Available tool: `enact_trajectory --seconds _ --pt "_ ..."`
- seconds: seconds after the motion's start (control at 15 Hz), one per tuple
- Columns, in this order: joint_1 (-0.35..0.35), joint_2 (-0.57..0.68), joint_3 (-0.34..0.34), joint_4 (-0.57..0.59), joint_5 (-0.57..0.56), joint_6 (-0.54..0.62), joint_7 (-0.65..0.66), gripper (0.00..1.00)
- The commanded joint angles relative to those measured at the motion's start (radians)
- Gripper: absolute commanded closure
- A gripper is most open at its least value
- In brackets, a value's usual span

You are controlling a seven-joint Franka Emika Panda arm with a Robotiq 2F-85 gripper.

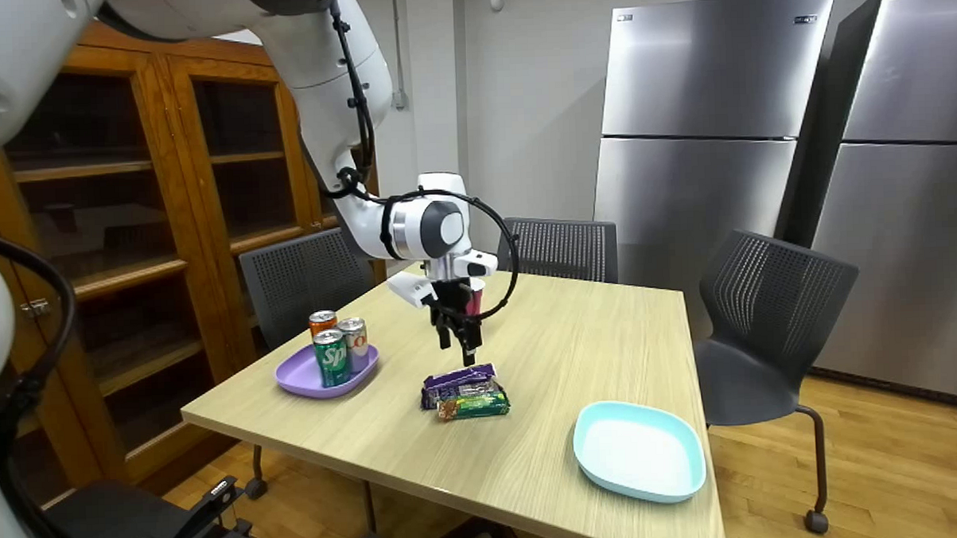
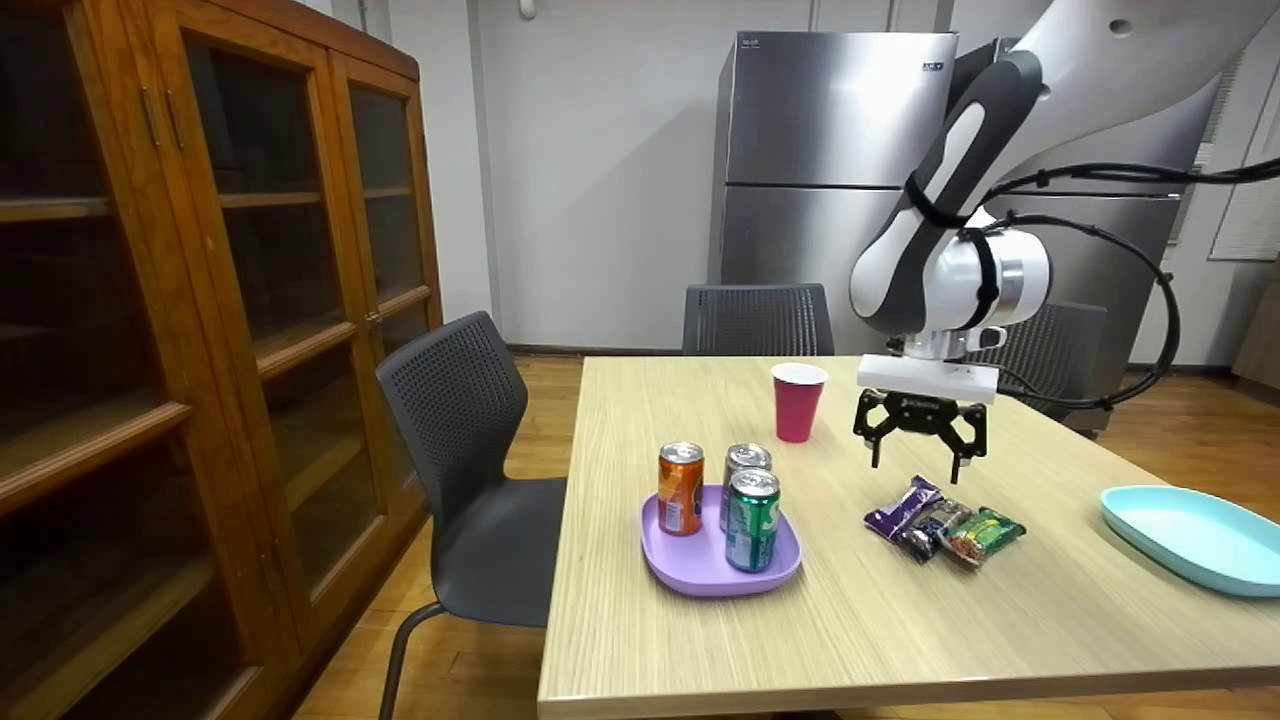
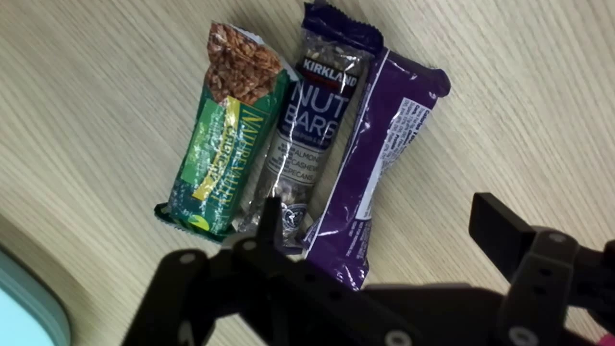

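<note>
From left in an exterior view, a wooden cabinet (image 2: 205, 330) stands well to the left of a purple tray (image 2: 680, 563), with a dark chair (image 2: 460, 400) between the two. Resting on a pale table (image 2: 620, 640), the purple tray carries an orange can (image 2: 681, 490), a gray can (image 2: 746, 457) and a green can (image 2: 752, 525), all upright. A red cup (image 2: 797, 405) stands upright just beyond the tray, toward its right side.

Farther right of the tray, a white robot arm (image 2: 1100, 80) slants down from the upper right, folds at the wrist and points its black gripper (image 2: 915, 467) straight down. The fingers (image 3: 499, 230) are spread wide apart and hang above three snack bars (image 2: 937, 527), a gap showing between tips and bars.

The bars lie flat, side by side, to the right of the purple tray: a purple bar (image 2: 903, 508) nearest to it, a nut bar (image 3: 310, 144) in the middle and a green bar (image 2: 983, 536) farthest away. In the wrist view, one finger stands in front of the nut bar's end, the other off past the purple bar. At far right, across the bars from the purple tray, sits a blue tray (image 2: 1200, 540).
</note>
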Motion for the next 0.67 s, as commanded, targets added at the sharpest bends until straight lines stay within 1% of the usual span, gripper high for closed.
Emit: enact_trajectory --seconds 0.0,0.6 --pt "0.014 0.052 -0.015 0.062 0.021 -0.018 0.015 0.0" --pt "0.023 0.123 -0.027 0.128 0.018 -0.038 0.018 0.0"
